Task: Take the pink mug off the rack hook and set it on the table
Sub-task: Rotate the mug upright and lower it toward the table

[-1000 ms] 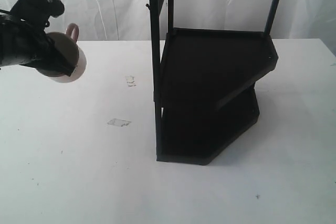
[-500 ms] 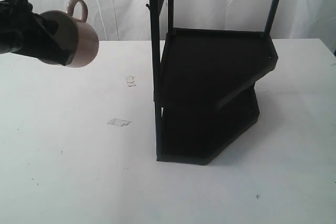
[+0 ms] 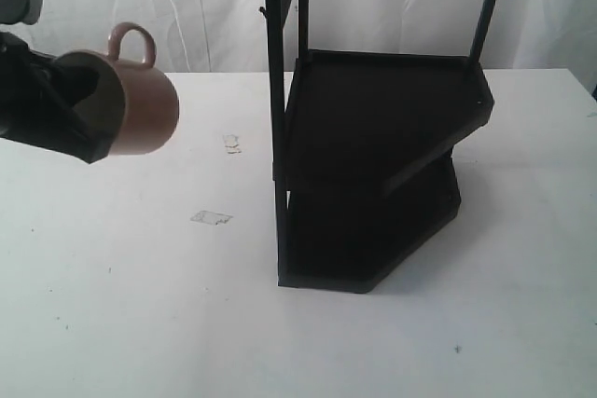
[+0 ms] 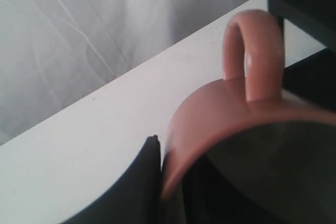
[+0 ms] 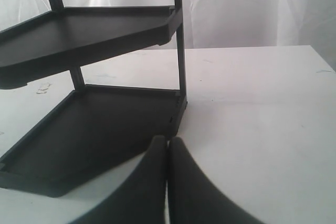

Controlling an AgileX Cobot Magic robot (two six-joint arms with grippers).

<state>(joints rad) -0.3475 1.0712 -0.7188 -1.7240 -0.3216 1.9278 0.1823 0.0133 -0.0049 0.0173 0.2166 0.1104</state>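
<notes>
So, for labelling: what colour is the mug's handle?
The handle is salmon pink, like the pink mug; clearest in left wrist view.

The exterior view looks down across the table (image 3: 140, 323) at the rack (image 3: 373, 137) from mid-distance. The left wrist view crowds the pink mug (image 4: 220, 114); the right sits low near the rack, shared by all 3.

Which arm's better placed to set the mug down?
Left. The left gripper holds the pink mug by its rim, tilted above the table. The right gripper is shut, empty, facing the rack.

Pink mug (image 3: 140, 109), black rack (image 3: 373, 174), white table (image 3: 140, 305).
</notes>
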